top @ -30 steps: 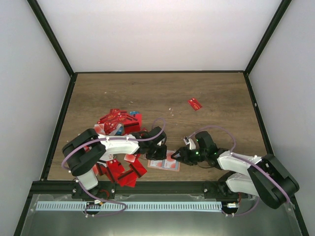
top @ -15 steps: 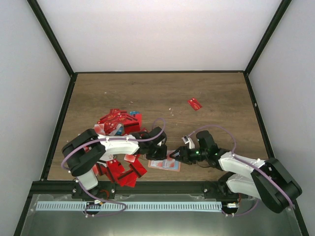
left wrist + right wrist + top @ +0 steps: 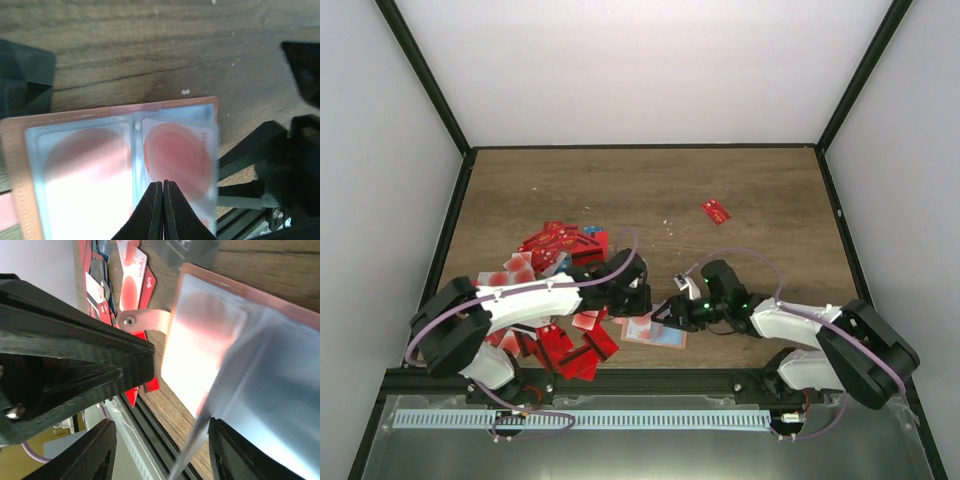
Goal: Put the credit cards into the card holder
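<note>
A brown wood-grain table (image 3: 720, 180) fills the floor of a booth with plain white walls (image 3: 640, 70) and a black frame (image 3: 425, 78) at the corners. A slotted pale rail (image 3: 620, 419) runs along the near edge, by the arm bases. The cards (image 3: 555, 245), mostly red, lie heaped at near left, spreading from the middle of that side down to the near edge. A lone card (image 3: 716, 211), also red, lies well apart at right of centre, and a few pale specks dot the bare wood beyond. The holder (image 3: 655, 332) lies open and flat on the table just right of the heap, between the two grippers. In the left wrist view its salmon border frames two light blue pockets, each showing a pale face with a red disc (image 3: 80, 165). The left gripper (image 3: 638, 312) has its jaws pressed together with nothing between them, tips (image 3: 163, 182) over the seam between the pockets. The right gripper (image 3: 665, 315) comes in low from the right with its jaws standing partly apart (image 3: 160, 450). A clear leaf (image 3: 212, 415) of the holder (image 3: 200, 340) rises between them, untouched by the left finger; the right cannot be told. A salmon strap (image 3: 147, 319) with a snap pokes from the holder's left side, towards the cards (image 3: 131, 270).
</note>
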Tool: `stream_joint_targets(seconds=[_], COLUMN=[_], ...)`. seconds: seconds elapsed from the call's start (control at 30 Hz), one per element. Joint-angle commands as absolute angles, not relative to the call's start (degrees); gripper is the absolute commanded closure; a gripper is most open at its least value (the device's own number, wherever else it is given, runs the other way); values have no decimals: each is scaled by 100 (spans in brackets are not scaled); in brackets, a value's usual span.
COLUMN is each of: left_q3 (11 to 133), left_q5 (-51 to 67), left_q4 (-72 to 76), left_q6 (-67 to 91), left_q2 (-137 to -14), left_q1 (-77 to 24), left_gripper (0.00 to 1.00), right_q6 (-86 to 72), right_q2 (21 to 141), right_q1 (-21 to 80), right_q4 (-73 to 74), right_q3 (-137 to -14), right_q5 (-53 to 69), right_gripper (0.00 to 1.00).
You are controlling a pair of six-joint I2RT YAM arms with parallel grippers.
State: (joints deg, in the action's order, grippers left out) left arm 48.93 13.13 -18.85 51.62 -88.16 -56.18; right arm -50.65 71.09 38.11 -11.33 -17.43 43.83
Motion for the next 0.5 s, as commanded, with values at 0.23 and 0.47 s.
stream_joint_targets(seconds=[0.23, 0.47], left_q3=[4061, 3907], left_q5=[655, 156], left_q4=[-2837, -3591], left_q6=[5153, 4964], left_q2=[-7275, -6577], left_q1=[-4865, -4296], left_gripper=[91, 67], right_q6=[-5174, -4788], right_q2=[8662, 8966], right_q1=[4617, 4676], right_q4=[-1399, -879], right_q3=[-3116, -3899], right_q5=[4176, 3976], right_gripper=[48, 50])
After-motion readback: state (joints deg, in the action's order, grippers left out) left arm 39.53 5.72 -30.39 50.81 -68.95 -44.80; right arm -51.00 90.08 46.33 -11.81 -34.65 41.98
